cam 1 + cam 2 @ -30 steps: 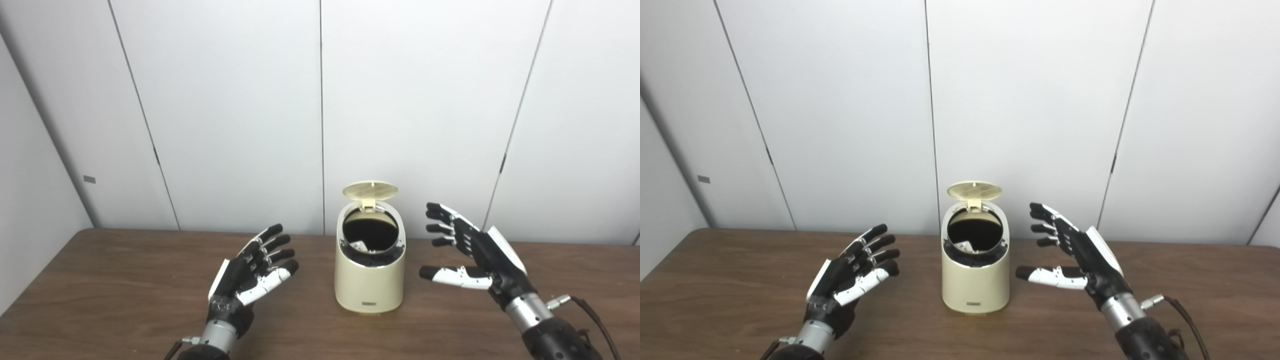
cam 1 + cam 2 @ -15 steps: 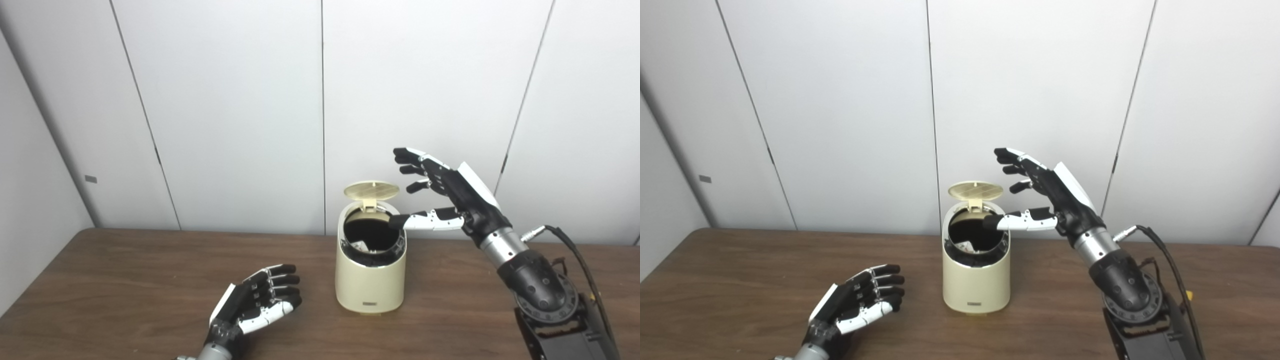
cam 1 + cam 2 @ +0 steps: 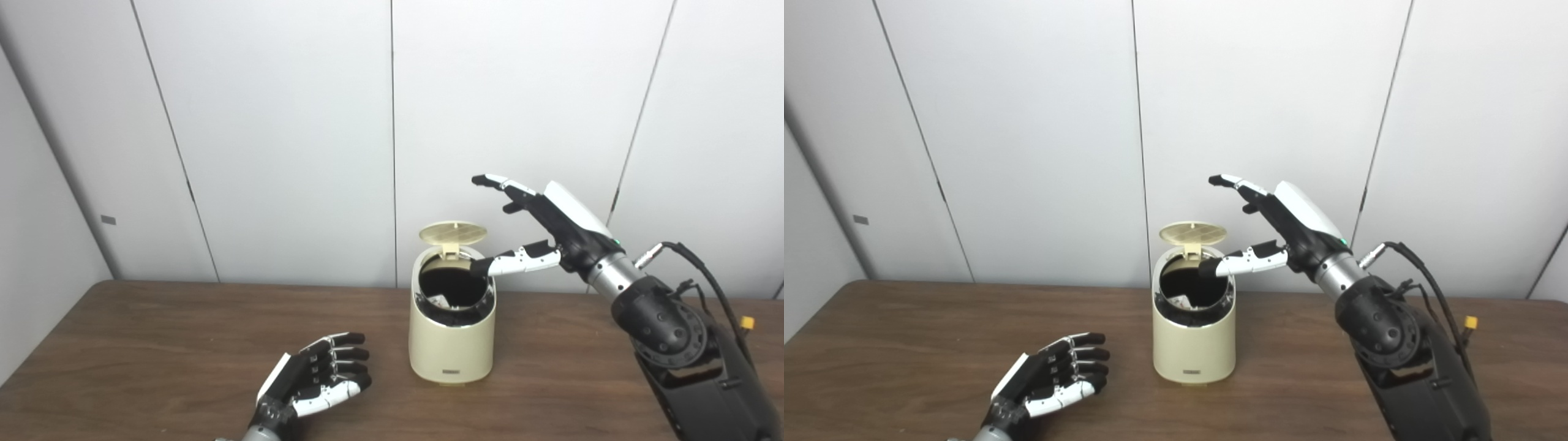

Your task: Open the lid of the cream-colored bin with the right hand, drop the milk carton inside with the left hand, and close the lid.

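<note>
The cream-colored bin (image 3: pixel 452 343) stands on the brown table with its round lid (image 3: pixel 452 232) tipped up at the back. Inside the dark opening a small white piece of the milk carton (image 3: pixel 437 300) shows. My right hand (image 3: pixel 542 223) is raised beside and above the lid, to its right, open, fingers stretched over the lid and thumb reaching across the bin's rim. My left hand (image 3: pixel 315 383) rests low near the table's front, left of the bin, open with fingers loosely curled and nothing in it.
The wooden table (image 3: pixel 153 343) runs from a white panelled wall at the back to the picture's bottom edge. My right forearm (image 3: pixel 686 349) with its black cable rises from the right.
My right hand rose from beside the bin to above its lid and turned flatter. My left hand dropped lower toward the table's front and curled slightly.
</note>
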`<state>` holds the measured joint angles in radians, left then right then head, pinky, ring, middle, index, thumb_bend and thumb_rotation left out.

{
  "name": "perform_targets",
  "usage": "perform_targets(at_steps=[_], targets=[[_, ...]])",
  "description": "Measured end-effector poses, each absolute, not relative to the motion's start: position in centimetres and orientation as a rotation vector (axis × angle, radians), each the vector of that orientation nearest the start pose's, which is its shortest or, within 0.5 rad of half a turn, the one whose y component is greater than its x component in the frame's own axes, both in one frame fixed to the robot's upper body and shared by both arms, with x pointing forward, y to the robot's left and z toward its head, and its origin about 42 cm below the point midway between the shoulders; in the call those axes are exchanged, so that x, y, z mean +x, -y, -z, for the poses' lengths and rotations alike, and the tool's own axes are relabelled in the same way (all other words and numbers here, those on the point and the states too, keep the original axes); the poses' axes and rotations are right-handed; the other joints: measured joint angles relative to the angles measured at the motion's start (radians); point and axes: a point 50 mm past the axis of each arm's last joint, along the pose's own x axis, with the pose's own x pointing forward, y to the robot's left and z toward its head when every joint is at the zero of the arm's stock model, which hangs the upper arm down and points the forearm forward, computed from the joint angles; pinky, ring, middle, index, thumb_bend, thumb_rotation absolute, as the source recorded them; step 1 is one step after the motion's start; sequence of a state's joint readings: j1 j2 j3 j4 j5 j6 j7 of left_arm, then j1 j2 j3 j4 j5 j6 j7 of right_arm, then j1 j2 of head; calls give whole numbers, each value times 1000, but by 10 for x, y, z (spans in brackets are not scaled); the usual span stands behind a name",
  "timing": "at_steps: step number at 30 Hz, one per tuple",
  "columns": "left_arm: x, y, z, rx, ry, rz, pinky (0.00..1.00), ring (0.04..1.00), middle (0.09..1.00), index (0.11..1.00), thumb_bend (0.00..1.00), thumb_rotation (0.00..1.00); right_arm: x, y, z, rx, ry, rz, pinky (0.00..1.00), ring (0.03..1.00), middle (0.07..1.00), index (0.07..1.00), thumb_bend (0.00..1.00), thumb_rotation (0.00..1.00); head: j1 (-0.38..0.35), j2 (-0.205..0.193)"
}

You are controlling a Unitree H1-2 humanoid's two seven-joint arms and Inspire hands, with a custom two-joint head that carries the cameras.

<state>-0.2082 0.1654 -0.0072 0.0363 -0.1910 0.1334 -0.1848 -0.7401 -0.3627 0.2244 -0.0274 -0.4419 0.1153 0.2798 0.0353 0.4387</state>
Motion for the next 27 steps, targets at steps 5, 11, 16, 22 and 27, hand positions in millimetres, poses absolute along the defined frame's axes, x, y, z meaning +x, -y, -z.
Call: perform_targets(at_steps=[5,11,16,22,27], targets=[[350,-239,-143,-19,29,242,550,655,695,769,671,94,439,184,-351,-1038,593,-382,847,988,836,779,954,561,0,0],[350,-240,-144,-20,30,236,539,646,691,757,669,103,433,184,-353,-1148,624,-399,908,999,813,782,961,529,9,5],[350,-238,-144,-31,34,226,528,635,689,758,662,107,430,180,-353,-1201,640,-401,868,1000,808,784,938,521,11,8],[351,-242,-144,-37,39,203,521,631,681,756,678,128,426,180,-345,-1246,677,-421,984,989,774,765,911,503,9,11],[351,-241,-143,-41,48,201,521,633,688,761,669,131,423,182,-337,-1255,680,-437,986,988,767,765,889,523,15,17]])
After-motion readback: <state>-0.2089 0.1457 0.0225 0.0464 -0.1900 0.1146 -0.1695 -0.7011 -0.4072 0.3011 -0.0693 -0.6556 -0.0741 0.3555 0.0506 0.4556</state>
